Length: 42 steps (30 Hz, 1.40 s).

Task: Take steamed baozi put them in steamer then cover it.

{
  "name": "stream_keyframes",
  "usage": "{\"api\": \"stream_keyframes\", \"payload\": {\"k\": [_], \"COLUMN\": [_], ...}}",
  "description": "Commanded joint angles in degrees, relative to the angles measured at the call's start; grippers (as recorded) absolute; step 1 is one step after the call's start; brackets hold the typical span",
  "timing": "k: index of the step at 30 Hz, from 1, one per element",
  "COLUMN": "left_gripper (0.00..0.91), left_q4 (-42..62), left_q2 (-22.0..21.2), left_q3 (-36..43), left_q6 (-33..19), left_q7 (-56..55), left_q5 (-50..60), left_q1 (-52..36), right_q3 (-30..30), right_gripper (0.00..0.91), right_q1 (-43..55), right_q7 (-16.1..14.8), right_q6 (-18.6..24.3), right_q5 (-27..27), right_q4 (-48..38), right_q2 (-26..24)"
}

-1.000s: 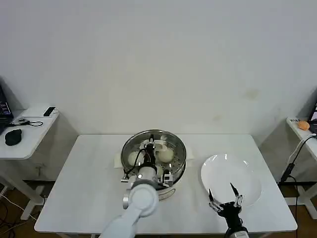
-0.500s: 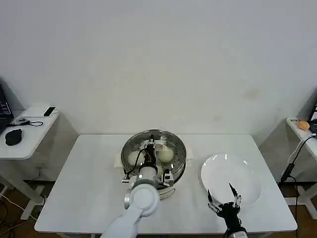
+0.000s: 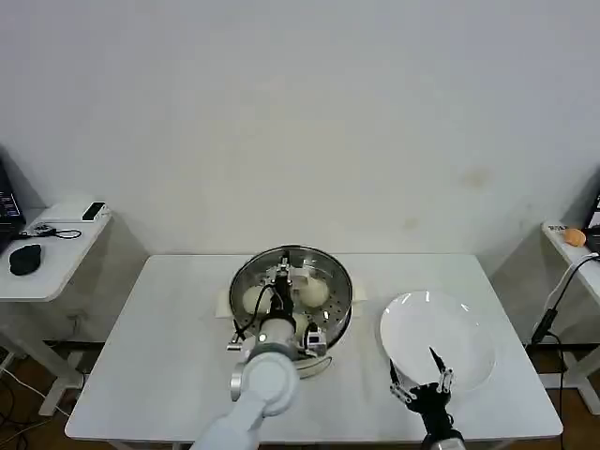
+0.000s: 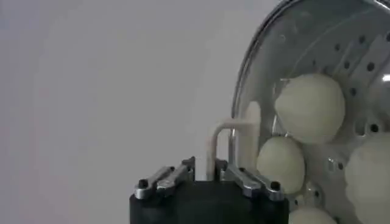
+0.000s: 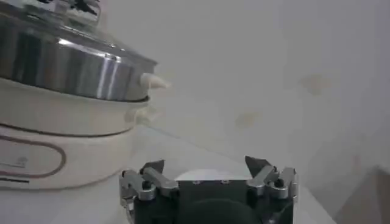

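Observation:
The steamer [image 3: 330,309] stands mid-table on its whitish pot base [image 5: 61,143]. Several steamed baozi [image 4: 309,108] lie inside it, seen through the clear glass cover [image 4: 262,42], which sits over the steamer's top. My left gripper [image 3: 283,277] is above the steamer's middle, open around the cover's cream-white handle [image 4: 214,137]. In the left wrist view the left gripper [image 4: 206,168] has the handle between its open jaws. My right gripper [image 3: 419,377] is open and holds nothing, low at the near edge of the white plate [image 3: 459,328].
The white plate lies to the right of the steamer with nothing on it. Small side tables [image 3: 47,253] stand beyond both ends of the white table [image 3: 159,347]. A bare wall rises behind.
My right gripper has shifted a little to the left. The left gripper has barely shifted over the steamer, now open around the handle.

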Motion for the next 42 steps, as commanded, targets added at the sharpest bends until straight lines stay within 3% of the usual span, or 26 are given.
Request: {"api": "stream_keyframes", "payload": {"k": [1,14,19,25,28,31,33,34,35,36,39,42], "left_gripper": [0.907,0.907,0.907,0.907,0.907,0.907,0.907,0.907,0.907,0.907,0.907,0.907], "left_q4": [-2.99,-11.13,-18.86,-28.55,-32.39,-33.07,-29.96,-28.44,-25.68,-24.00,-21.53,-19.12], "left_q2": [0.93,4.62,8.39,11.24,12.04,11.51,9.89,9.19,8.17,7.43,7.07,5.98], "left_q3": [-0.10,-1.01,-3.75,-12.34,-16.76,-23.65,-31.05,-33.78,-37.87,-40.29,-43.97,-45.39], "left_q6": [-0.03,-1.33,-3.45,-6.85,-7.83,-10.56,-19.62,-23.98,-31.59,-34.73,-34.74,-35.24], "left_q7": [0.07,-1.37,-7.46,-14.41,-19.37,-30.25,-35.86,-35.61,-33.64,-32.98,-34.20,-33.90], "left_q5": [-0.49,-3.47,-12.85,-25.51,-37.99,-58.55,-78.64,-83.50,-94.87,-99.85,-109.88,-108.20], "left_q1": [1.63,9.16,13.99,21.60,27.33,32.08,35.39,36.22,37.64,39.23,43.28,48.14], "right_q3": [-0.12,-0.68,-0.66,-0.95,-1.48,-1.84,-2.07,-2.09,-2.06,-2.01,-1.93,-1.95], "right_gripper": [0.907,0.907,0.907,0.907,0.907,0.907,0.907,0.907,0.907,0.907,0.907,0.907], "right_q1": [-0.12,-0.74,-1.32,-1.79,-2.24,-2.38,-2.65,-2.71,-2.85,-3.01,-3.77,-5.68], "right_q7": [0.04,0.21,0.25,0.28,0.26,-0.08,-0.68,-0.84,-1.16,-1.34,-2.24,-3.08], "right_q6": [0.07,0.09,-0.05,-0.32,-0.50,-1.31,-2.84,-3.29,-4.00,-4.60,-5.72,-6.28], "right_q5": [-0.13,-0.54,-0.42,-0.15,0.37,1.84,4.50,4.88,6.61,7.94,11.07,15.59], "right_q4": [0.13,0.77,1.65,2.53,2.58,2.69,3.63,3.77,4.29,4.54,5.44,6.58], "right_q2": [0.04,0.10,-0.32,-0.50,-0.61,-1.08,-1.82,-2.05,-2.55,-3.11,-4.88,-7.53]}}
